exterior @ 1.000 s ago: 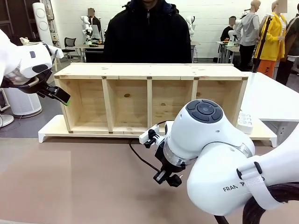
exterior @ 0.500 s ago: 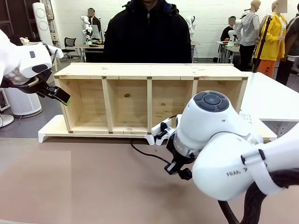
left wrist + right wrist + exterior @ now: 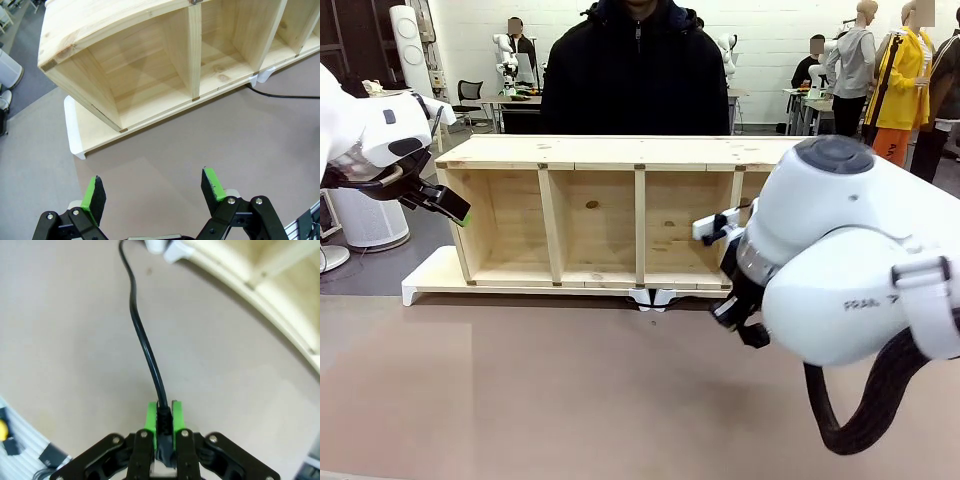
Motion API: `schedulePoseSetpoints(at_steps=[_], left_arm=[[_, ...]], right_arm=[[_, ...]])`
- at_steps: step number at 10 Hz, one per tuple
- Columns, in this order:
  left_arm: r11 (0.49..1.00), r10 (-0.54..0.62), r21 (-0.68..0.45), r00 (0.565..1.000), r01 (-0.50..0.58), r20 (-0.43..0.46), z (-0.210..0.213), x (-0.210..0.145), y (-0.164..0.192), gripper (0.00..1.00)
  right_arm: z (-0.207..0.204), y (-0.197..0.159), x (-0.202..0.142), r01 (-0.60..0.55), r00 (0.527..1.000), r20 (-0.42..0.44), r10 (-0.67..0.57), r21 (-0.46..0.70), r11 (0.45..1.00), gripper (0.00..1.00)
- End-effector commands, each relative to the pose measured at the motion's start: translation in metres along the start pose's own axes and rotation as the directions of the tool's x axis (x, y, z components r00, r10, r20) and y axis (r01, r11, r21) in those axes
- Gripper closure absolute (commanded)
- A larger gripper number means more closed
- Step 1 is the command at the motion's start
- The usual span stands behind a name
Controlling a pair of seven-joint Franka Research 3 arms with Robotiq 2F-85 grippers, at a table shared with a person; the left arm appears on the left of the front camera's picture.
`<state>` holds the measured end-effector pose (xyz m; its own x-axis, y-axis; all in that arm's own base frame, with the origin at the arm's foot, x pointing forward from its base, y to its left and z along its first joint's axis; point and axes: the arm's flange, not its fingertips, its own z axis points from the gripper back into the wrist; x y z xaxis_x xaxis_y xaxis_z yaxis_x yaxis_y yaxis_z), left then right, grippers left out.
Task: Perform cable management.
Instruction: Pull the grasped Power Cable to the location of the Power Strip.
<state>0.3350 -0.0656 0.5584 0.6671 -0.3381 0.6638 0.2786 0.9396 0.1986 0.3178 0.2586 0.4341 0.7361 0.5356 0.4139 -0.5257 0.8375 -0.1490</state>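
The cable [image 3: 142, 340] is a thin black cord that runs across the brown tabletop from the wooden shelf's base to my right gripper [image 3: 163, 412]. That gripper is shut on the cable's end, held between the green pads. In the front view the right arm [image 3: 840, 280] stands before the shelf's right compartments, and its fingers show at its lower left. A short stretch of the cable [image 3: 280, 95] lies by the shelf's front edge in the left wrist view. My left gripper [image 3: 152, 187] hovers open and holds nothing. It stands off the shelf's left end [image 3: 448, 205].
The long wooden shelf [image 3: 640, 150] lies on its side on a white base board [image 3: 430, 280], with its open compartments facing me. A person in a black jacket [image 3: 635, 70] stands behind it. Bare brown tabletop [image 3: 520, 390] stretches in front.
My right arm has swung to the right and closer to the shelf, carrying the cable's end with it. The cable in the front view now runs along the shelf's front edge. The left arm has stayed still.
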Motion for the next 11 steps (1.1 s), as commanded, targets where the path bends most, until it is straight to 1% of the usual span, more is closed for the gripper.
schedulePoseSetpoints(at_steps=[1, 3, 4, 5, 6, 7, 8, 9, 11], left_arm=[[1.0, -0.001, 0.004, 1.0, 0.001, 0.001, 0.0, 0.0, 0.0, 0.0], [1.0, -0.001, 0.004, 1.0, 0.001, 0.001, 0.0, 0.0, 0.0, 0.0], [1.0, -0.001, 0.004, 1.0, 0.001, 0.001, 0.0, 0.0, 0.0, 0.0], [1.0, -0.001, 0.004, 1.0, 0.001, 0.001, 0.0, 0.0, 0.0, 0.0], [1.0, -0.001, 0.004, 1.0, 0.001, 0.001, 0.0, 0.0, 0.0, 0.0], [1.0, -0.001, 0.004, 1.0, 0.001, 0.001, 0.0, 0.0, 0.0, 0.0], [1.0, -0.001, 0.004, 1.0, 0.001, 0.001, 0.0, 0.0, 0.0, 0.0], [1.0, -0.001, 0.004, 1.0, 0.001, 0.001, 0.0, 0.0, 0.0, 0.0], [1.0, -0.001, 0.004, 1.0, 0.001, 0.001, 0.0, 0.0, 0.0, 0.0]], right_arm=[[0.014, -0.04, -0.151, 0.083, 0.996, 0.02, -0.083, -0.016, 0.996, 0.85], [0.019, -0.07, -0.17, 0.161, 0.987, 0.021, -0.161, -0.013, 0.987, 0.85], [0.021, -0.088, -0.178, 0.203, 0.979, 0.034, -0.202, -0.019, 0.979, 0.85], [0.022, -0.106, -0.186, 0.235, 0.971, 0.051, -0.234, -0.026, 0.972, 0.85], [0.022, -0.127, -0.192, 0.272, 0.959, 0.089, -0.269, -0.024, 0.962, 0.85], [0.022, -0.147, -0.194, 0.323, 0.939, 0.136, -0.316, -0.032, 0.946, 0.85], [0.024, -0.166, -0.19, 0.383, 0.907, 0.21, -0.365, -0.047, 0.923, 0.85], [0.025, -0.183, -0.186, 0.431, 0.876, 0.261, -0.405, -0.049, 0.901, 0.85], [0.027, -0.212, -0.184, 0.498, 0.837, 0.29, -0.464, -0.051, 0.866, 0.85]])
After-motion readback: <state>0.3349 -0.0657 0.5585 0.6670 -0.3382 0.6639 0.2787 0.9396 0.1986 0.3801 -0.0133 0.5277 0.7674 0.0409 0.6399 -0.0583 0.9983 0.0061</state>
